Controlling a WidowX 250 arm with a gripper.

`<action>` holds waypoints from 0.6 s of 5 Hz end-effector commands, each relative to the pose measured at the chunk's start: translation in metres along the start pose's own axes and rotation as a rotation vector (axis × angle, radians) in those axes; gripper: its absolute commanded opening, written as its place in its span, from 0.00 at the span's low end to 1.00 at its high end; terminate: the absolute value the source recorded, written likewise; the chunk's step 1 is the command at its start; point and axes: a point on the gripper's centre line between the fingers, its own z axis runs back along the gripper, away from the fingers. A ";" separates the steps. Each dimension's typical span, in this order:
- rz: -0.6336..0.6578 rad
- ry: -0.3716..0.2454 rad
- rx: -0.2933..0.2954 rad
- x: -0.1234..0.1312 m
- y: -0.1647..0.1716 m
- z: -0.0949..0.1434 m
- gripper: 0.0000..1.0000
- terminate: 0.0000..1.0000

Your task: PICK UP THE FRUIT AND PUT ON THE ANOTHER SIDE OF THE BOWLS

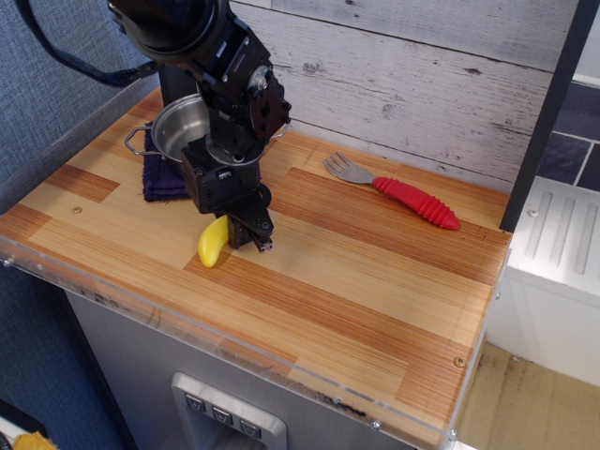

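In your single camera view, the gripper [246,234] points down at the wooden counter [375,281], its dark fingers [260,239] low against the surface. The banana [214,241] lies flat on the counter, its upper end running in under the gripper. You cannot tell from this angle whether the fingers are clamped on it or only beside it, nor how wide they stand. Behind the arm, toward the back left, the steel pot [180,131] sits on the dark purple cloth [161,178], partly hidden by the arm. The banana is in front of the pot, apart from it. The red-handled fork [398,193] lies well off toward the back wall.
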 end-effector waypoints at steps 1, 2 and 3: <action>-0.027 0.052 -0.033 -0.008 0.003 0.020 0.00 0.00; -0.051 0.060 -0.045 -0.010 0.001 0.031 0.00 0.00; -0.075 0.070 -0.075 -0.015 -0.006 0.051 0.00 0.00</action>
